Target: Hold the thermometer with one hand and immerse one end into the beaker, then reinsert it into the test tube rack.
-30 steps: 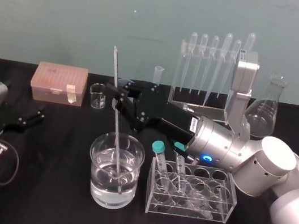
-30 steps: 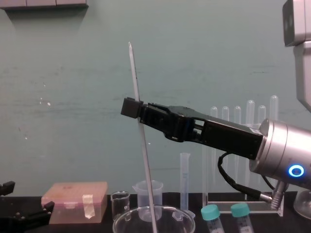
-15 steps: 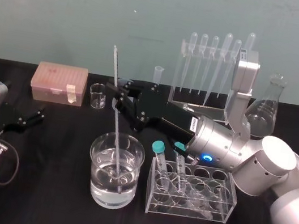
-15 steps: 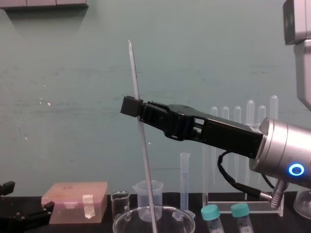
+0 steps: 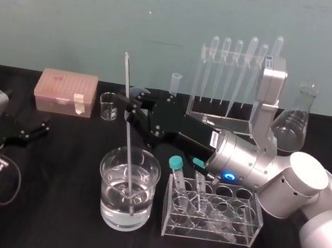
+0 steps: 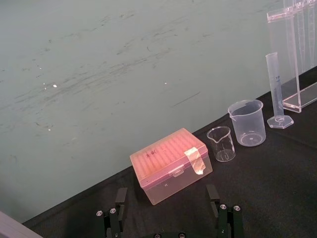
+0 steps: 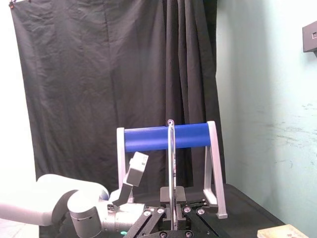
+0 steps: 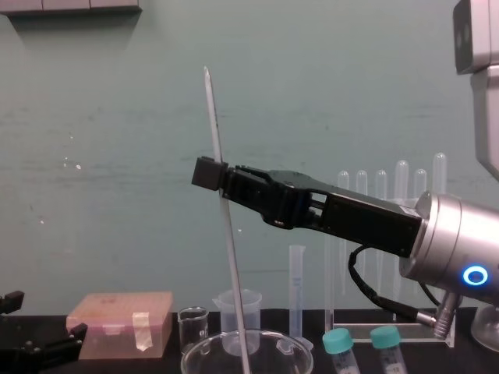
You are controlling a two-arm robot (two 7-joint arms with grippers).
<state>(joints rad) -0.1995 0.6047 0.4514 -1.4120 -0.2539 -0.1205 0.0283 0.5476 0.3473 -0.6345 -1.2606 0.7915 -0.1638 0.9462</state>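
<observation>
Already the right tool, clamped on the thermometer, dips it in the beaker. Reinsertion into the test tube rack is pending; the left tool rests open, lower left.

Nothing legible. Faint scribble on the pink box lid, unreadable; likewise a white sticker on the right gripper and scale marks on the measuring cylinder, well apart from that box.

You face a pale teal wall at twelve o'clock, scuffed and flecked with white marks. A black cloth covers the table from nine to three. Towards nine o'clock, a pleated black curtain meets that wall.
</observation>
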